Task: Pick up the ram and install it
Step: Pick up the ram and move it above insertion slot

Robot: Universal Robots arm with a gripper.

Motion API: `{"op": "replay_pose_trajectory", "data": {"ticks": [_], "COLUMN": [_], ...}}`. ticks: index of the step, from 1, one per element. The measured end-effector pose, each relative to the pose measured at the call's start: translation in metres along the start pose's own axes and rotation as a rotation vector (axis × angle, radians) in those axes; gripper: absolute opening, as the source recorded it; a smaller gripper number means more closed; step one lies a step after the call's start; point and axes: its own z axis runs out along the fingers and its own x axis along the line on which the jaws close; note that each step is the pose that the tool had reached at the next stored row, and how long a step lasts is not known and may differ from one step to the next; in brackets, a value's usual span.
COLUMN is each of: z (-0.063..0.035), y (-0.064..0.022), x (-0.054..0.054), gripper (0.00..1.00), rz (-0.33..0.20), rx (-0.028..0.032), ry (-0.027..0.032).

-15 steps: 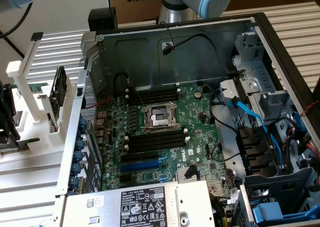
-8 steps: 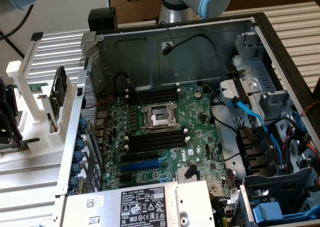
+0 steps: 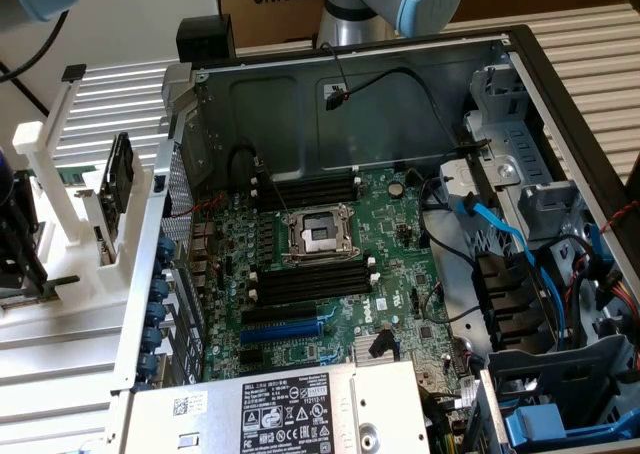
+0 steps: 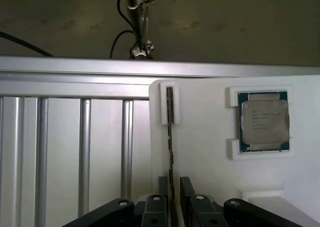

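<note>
The gripper (image 4: 173,203), jaws slightly open and gripping nothing, straddles the near end of the ram (image 4: 170,137), which stands edge-on in its white holder (image 4: 200,162) (a processor chip (image 4: 263,121) sits beside it), long axis running straight away between the fingers.

The end effector (image 4: 173,189) is black. Just in front of it, the ram (image 4: 170,137) shows a thin dark edge. The holder (image 4: 210,157) is white, and the processor chip (image 4: 263,121) is silver with a green border.
</note>
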Motion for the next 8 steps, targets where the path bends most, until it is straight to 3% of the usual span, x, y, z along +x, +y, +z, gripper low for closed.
{"op": "replay_pose_trajectory", "data": {"ticks": [8], "z": [0.0001], "y": [0.0000], "x": [0.0011], "gripper": [0.24], "rz": [0.000], "rx": [0.0003], "ry": [-0.0016]}}
